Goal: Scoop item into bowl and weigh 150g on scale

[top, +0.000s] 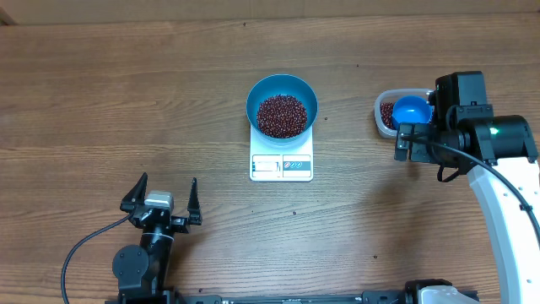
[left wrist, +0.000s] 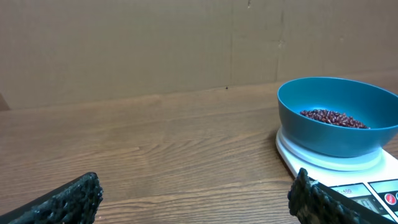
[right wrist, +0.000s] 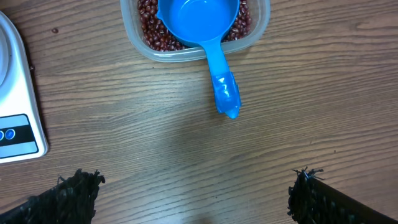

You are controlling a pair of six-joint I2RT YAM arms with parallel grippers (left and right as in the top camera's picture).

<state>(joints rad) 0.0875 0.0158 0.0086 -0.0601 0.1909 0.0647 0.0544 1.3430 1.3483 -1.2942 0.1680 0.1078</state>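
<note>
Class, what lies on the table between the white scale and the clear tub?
Bare table, save one dark speck, perhaps a bean, between scale and tub; the right wrist view shows it.

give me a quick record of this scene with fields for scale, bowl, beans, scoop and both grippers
scale: white, on the wooden table, display edge toward the arms
bowl: blue, standing on the scale
beans: a layer in the bowl, more in the clear tub
scoop: blue, cup lying in the tub, handle out over the rim, not held
left gripper: open, empty, apart from everything
right gripper: open, empty, well above the table
</note>
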